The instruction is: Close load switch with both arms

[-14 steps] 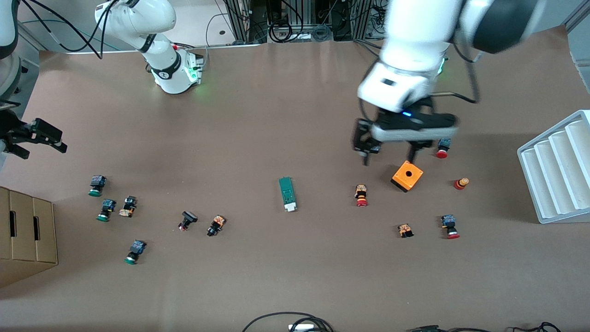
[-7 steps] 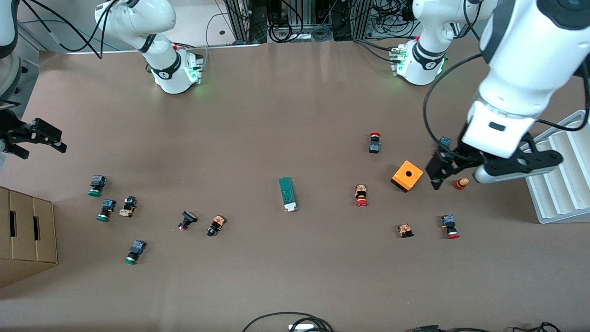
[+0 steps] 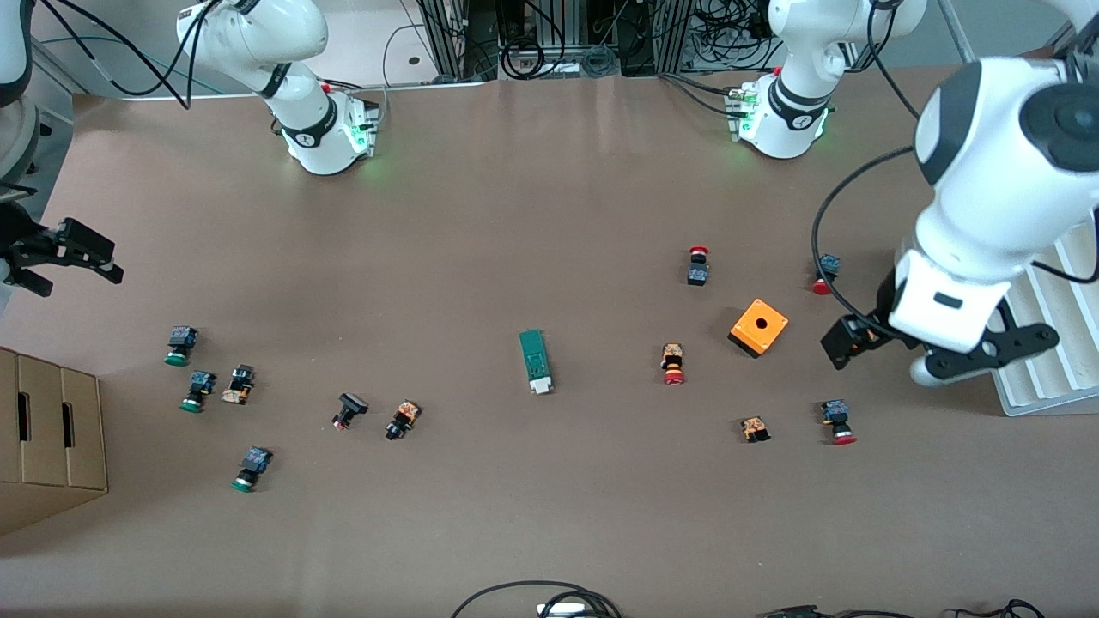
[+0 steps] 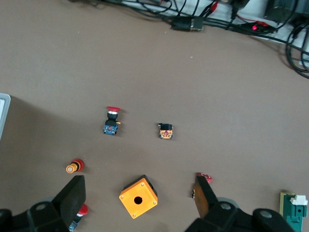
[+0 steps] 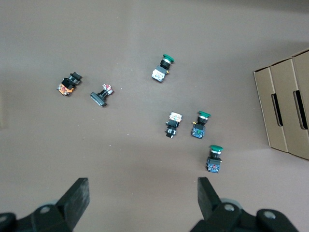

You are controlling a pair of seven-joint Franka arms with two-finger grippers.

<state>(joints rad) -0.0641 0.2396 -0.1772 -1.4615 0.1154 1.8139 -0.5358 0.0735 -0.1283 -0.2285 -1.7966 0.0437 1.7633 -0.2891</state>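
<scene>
On the brown table (image 3: 549, 215), push buttons (image 3: 673, 363) and orange box (image 3: 759, 327) flank the load switch (image 3: 535, 361); both pincers spread.

Brown matte worktop (image 3: 532, 223) fills most of the front view, w/ soft glare patches near 12 o'clock. Cardboard box (image 3: 47, 429) at 9 o'clock edge; white ridged tray (image 3: 1043, 378) at 3 o'clock. Along 12 o'clock: metal rack frames (image 3: 549, 34) & tangled black cables (image 3: 601, 60). More cable loops (image 3: 537, 596) at 6 o'clock. Even overhead light, faint shadows.
</scene>
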